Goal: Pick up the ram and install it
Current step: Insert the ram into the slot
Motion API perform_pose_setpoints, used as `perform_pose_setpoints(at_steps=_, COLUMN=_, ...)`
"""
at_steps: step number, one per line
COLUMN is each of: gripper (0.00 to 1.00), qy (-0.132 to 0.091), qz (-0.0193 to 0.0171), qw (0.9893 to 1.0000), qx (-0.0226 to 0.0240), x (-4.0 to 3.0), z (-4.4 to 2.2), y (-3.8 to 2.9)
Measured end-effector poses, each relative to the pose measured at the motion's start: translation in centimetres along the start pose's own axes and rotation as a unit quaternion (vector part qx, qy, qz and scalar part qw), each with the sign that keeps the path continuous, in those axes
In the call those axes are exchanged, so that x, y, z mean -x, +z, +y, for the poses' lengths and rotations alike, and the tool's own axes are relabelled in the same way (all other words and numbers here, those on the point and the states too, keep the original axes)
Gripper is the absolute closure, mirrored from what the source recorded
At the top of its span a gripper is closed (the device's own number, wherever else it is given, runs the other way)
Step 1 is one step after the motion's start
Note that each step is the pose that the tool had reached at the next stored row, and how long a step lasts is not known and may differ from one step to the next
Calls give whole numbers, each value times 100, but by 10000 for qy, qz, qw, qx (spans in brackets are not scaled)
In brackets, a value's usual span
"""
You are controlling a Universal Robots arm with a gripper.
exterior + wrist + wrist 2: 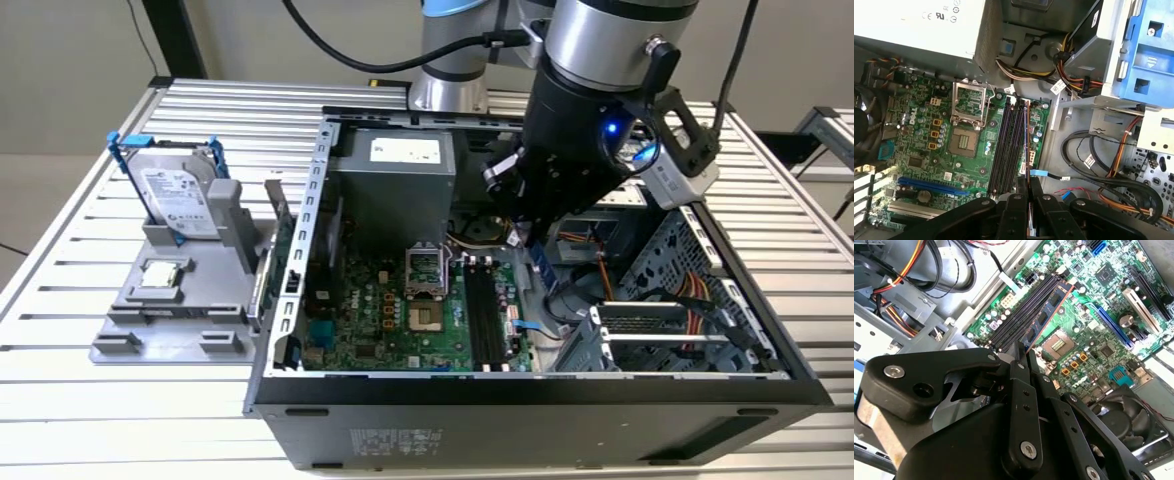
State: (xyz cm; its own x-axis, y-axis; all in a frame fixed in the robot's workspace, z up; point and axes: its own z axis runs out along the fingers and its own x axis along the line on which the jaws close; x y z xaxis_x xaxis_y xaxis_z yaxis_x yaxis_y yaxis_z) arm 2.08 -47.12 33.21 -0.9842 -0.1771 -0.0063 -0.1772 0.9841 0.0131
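- Slatted metal table (80, 250) carries everything; a pale wall stands behind it.
- Grey holder tray (167, 320), towards the exterior view's left of the computer case (534, 400), bears the silver hard drive (174, 195) in its blue frame, upright, and a small square CPU chip (160, 272) lying flat.
- Motherboard (387, 320) lies in the open case, its CPU socket (965, 142) bare, just beside the black slots (1006, 150).
- Gripper (1023, 354) hangs over those slots, jaws closed on the ram (1046, 315), which stands on edge along the slots.
- Orange and black cables (1104, 170) crowd the drive cage beyond the slots.
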Motion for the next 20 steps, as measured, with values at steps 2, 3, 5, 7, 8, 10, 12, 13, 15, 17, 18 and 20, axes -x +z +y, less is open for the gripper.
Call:
perform_pose_setpoints(at_steps=2, gripper=100, qy=0, qz=0, qw=10000, qx=0, x=0, z=0, y=2)
perform_pose_setpoints(at_steps=3, gripper=100, qy=0, qz=-1, qw=10000, qx=2, x=0, z=0, y=7)
perform_pose_setpoints(at_steps=5, gripper=100, qy=0, qz=0, qw=10000, qx=0, x=0, z=0, y=16)
perform_pose_setpoints(at_steps=7, gripper=100, qy=0, qz=0, qw=10000, qx=0, x=0, z=-1, y=28)
perform_pose_setpoints(at_steps=8, gripper=100, qy=0, qz=0, qw=10000, qx=1, x=0, z=-1, y=35)
perform_pose_setpoints(at_steps=10, gripper=100, qy=0, qz=0, qw=10000, qx=0, x=0, z=0, y=46)
perform_pose_setpoints(at_steps=12, gripper=100, qy=0, qz=0, qw=10000, qx=0, x=0, z=0, y=57)
perform_pose_setpoints(at_steps=13, gripper=100, qy=0, qz=0, qw=10000, qx=-1, x=0, z=1, y=60)
perform_pose_setpoints(at_steps=15, gripper=100, qy=0, qz=0, qw=10000, qx=0, x=0, z=0, y=70)
perform_pose_setpoints(at_steps=17, gripper=100, qy=0, qz=1, qw=10000, qx=-5, x=0, z=0, y=84)
perform_pose_setpoints(at_steps=18, gripper=100, qy=0, qz=1, qw=10000, qx=-5, x=0, z=0, y=91)
perform_pose_setpoints(at_steps=20, gripper=100, qy=12, qz=1, qw=10000, qx=-5, x=0, z=0, y=105)
